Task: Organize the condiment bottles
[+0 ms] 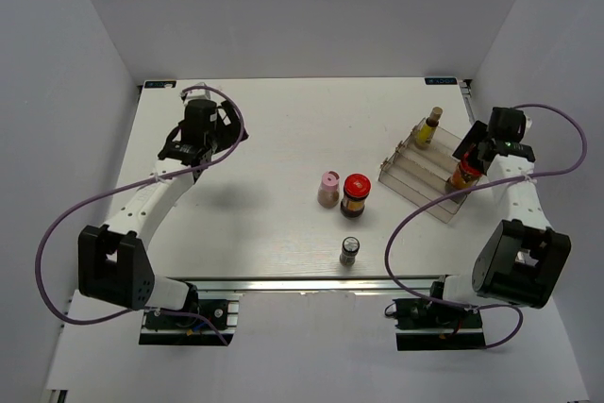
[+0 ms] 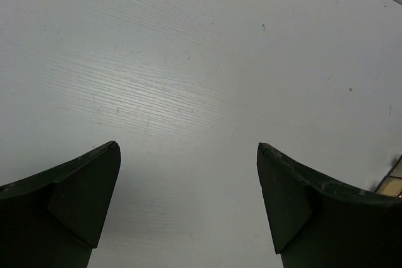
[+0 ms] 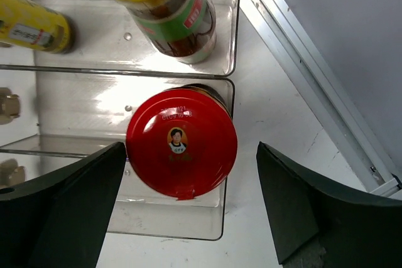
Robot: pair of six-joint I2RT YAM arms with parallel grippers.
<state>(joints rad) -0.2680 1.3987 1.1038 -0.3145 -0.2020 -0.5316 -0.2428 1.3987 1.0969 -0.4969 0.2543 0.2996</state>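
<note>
A pink-capped shaker (image 1: 328, 188) and a red-lidded jar (image 1: 356, 193) stand side by side mid-table. A grey-capped dark shaker (image 1: 349, 250) stands nearer the front edge. A slim yellow-capped bottle (image 1: 432, 127) stands on the clear rack (image 1: 415, 175). My right gripper (image 1: 478, 154) is open above the rack's right end. In the right wrist view its jaws (image 3: 190, 149) stand either side of a second red-lidded jar (image 3: 181, 144) on a rack step. A yellow-capped bottle (image 3: 157, 4) stands on the step behind, and another yellow bottle (image 3: 31, 29) shows at the left. My left gripper (image 1: 222, 134) is open and empty over bare table (image 2: 188, 149).
The clear stepped rack sits at the right, close to the table's right edge and its metal rail (image 3: 314, 80). White walls enclose the table on three sides. Purple cables loop beside both arms.
</note>
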